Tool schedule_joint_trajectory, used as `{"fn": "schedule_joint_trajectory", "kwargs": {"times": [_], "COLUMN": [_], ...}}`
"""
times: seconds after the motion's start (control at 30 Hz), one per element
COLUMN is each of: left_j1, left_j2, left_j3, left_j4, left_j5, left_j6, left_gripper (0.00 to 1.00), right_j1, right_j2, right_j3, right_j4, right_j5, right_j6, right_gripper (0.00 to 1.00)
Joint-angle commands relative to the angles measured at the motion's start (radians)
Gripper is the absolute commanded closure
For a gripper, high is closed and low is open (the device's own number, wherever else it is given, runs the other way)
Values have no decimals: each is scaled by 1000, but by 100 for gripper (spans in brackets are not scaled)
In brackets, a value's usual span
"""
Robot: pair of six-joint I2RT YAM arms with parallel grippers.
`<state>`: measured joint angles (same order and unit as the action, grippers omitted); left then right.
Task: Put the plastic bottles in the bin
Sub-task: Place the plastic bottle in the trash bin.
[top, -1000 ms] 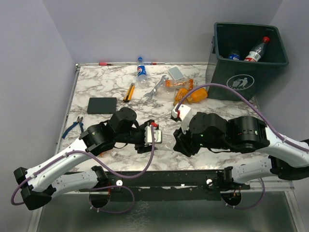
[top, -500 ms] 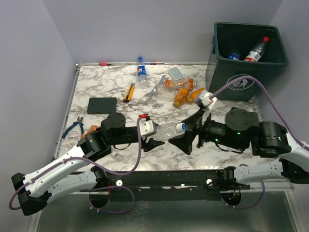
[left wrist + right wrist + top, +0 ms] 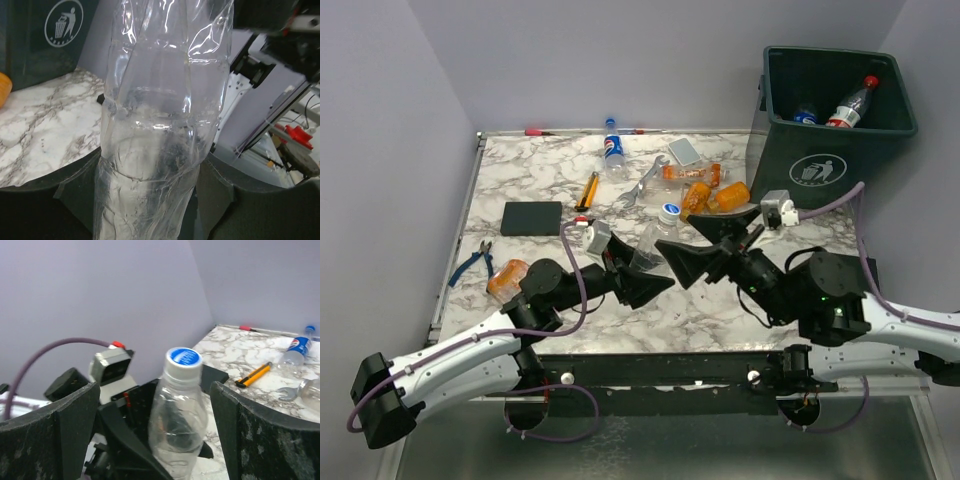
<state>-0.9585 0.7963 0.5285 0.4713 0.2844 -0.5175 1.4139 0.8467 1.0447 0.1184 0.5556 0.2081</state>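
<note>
A clear plastic bottle (image 3: 653, 243) with a white and blue cap is held off the table, cap up and leaning slightly. My left gripper (image 3: 636, 274) is shut on its lower body. In the left wrist view the bottle (image 3: 160, 115) fills the centre, squeezed between the fingers (image 3: 216, 192) of the left gripper (image 3: 150, 205). My right gripper (image 3: 697, 247) faces it, open. In the right wrist view the bottle (image 3: 181, 415) stands between the wide-apart fingers (image 3: 265, 435), untouched. The dark green bin (image 3: 820, 170) stands at the far right with two bottles (image 3: 850, 100) inside.
More bottles lie on the marble table (image 3: 520, 170): a blue-labelled one (image 3: 612, 148), orange ones (image 3: 715, 196) near the bin, another orange one (image 3: 507, 276) by my left arm. A wrench (image 3: 640, 183), a yellow-handled tool (image 3: 587, 190), a black pad (image 3: 532, 217) and blue pliers (image 3: 472, 262) also lie there.
My right gripper has opened and drawn back from the bottle. The left gripper has swung the bottle from lying sideways to cap up, and both arms have moved toward the table's middle.
</note>
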Motion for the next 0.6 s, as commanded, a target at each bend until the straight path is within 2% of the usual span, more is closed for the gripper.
{"fn": "schedule_joint_trajectory", "kwargs": {"times": [0.0,0.17,0.37,0.57], "left_j1": [-8,-8,-9,-12], "left_j2": [-55,-84,-72,-62], "left_j3": [-18,-39,-33,-17], "left_j4": [118,116,116,116], "left_j5": [-50,-49,-30,-14], "left_j6": [-65,-64,-57,-46], "left_gripper": [100,100,100,100], "right_j1": [4,4,2,-18], "right_j2": [44,76,142,229], "right_j3": [-8,-12,57,181], "right_j4": [158,249,225,39], "right_j5": [203,222,173,154], "right_j6": [2,-38,-47,23], "right_gripper": [5,7,16,27]}}
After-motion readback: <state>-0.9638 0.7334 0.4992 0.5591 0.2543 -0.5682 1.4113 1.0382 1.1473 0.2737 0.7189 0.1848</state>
